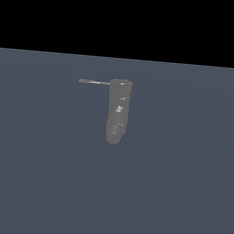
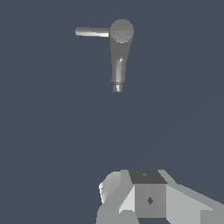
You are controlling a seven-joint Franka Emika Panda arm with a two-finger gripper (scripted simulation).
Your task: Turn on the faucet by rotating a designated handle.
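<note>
Nearest in the wrist view, the hand [image 2: 131, 205] is showing only its pale grey blocky body, so I cannot tell whether the fingers are parted or closed; it is hanging well apart from the faucet, probably lining up an approach. Farther off, the faucet [image 1: 118, 110] is standing on the plain blue-grey floor [image 1: 182, 195] with the handle [image 1: 94, 82] jutting from its top toward the exterior view's left, free for pushing. No writing is showing anywhere.
</note>
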